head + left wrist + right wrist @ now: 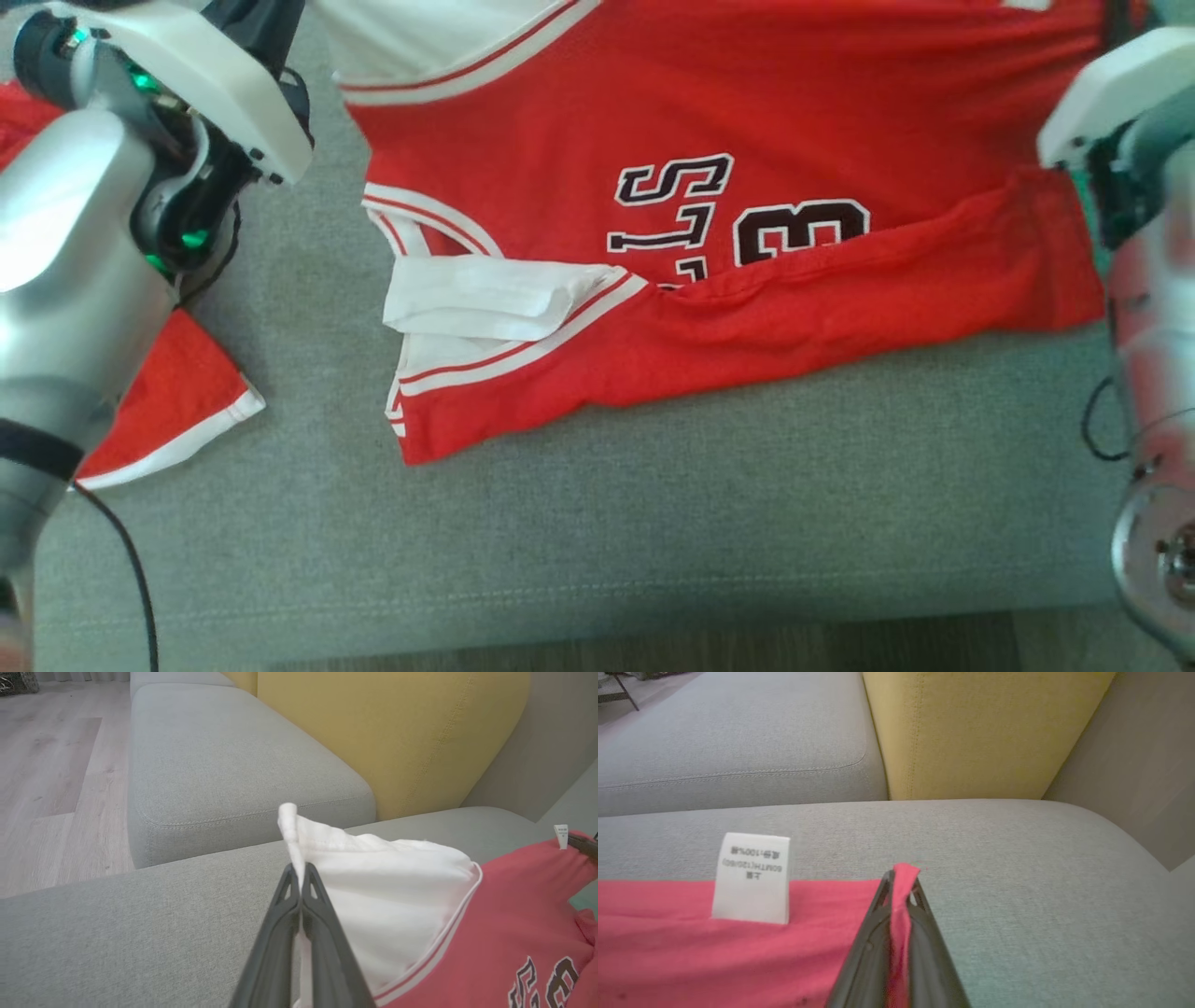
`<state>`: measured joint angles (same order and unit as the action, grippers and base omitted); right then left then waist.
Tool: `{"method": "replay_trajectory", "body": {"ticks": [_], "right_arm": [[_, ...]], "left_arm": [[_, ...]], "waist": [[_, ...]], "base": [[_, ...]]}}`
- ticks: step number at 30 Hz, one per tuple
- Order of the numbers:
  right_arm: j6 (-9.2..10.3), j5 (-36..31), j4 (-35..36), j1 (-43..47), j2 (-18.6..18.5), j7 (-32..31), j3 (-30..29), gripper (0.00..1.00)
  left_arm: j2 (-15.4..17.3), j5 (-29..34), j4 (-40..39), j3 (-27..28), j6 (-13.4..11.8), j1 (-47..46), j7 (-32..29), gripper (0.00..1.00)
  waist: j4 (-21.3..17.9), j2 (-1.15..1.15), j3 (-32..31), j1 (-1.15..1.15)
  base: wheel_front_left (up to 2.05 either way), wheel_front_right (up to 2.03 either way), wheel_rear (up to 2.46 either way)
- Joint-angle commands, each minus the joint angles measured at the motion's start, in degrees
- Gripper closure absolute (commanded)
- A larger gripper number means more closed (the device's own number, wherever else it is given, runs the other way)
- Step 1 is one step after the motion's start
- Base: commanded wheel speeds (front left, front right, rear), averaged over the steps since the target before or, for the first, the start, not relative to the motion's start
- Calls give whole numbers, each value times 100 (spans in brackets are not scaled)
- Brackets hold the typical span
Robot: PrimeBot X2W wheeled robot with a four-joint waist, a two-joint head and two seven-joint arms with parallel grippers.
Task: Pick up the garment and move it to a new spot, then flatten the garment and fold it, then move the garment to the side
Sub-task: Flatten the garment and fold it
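Observation:
The garment (pixel 747 112) is a red jersey with white sleeves and black lettering, lying on the grey sofa seat (pixel 653 504) with its lower part folded up in a crumpled band. In the left wrist view my left gripper (pixel 299 870) is shut on the edge of a white sleeve (pixel 387 891), which is lifted off the cushion. In the right wrist view my right gripper (pixel 903 877) is shut on a red corner of the garment (pixel 738 956), next to a white care label (pixel 752 877). Both pale forearms frame the head view.
A red cloth with white trim (pixel 177 401) lies under my left forearm. A yellow back cushion (pixel 397 732) stands behind the seat, and a second grey seat cushion (pixel 224 760) adjoins it. Wooden floor (pixel 46 765) lies beyond. A black cable (pixel 131 560) hangs at the lower left.

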<state>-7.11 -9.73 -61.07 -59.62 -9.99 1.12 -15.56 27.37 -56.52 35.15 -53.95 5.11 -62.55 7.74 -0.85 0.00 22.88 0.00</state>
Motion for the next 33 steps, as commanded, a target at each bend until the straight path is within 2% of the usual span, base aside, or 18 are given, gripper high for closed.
{"method": "replay_trajectory", "body": {"ticks": [1,8,19,27,33], "right_arm": [[-37,-78,139,-152,76,79,17,100],[-37,-167,66,-8,258,320,-140,100],[-37,193,-54,560,113,497,-35,100],[-37,479,-34,972,-33,297,199,100],[-37,872,85,1419,-195,-125,728,100]], "left_arm": [[222,55,14,253,20,-288,90,100],[163,84,191,5,168,-81,233,100],[595,-32,-373,-241,206,688,340,100],[878,-125,-1025,-353,-4,1256,247,100],[1210,-200,-1730,-562,-254,1839,-1,100]], "waist": [[0,0,-17,0],[45,0,-162,0],[146,0,-654,0],[195,0,-938,0],[221,0,-1208,0]], "base": [[0,0,0],[0,0,0],[0,0,0],[0,0,0],[0,0,0]]}}
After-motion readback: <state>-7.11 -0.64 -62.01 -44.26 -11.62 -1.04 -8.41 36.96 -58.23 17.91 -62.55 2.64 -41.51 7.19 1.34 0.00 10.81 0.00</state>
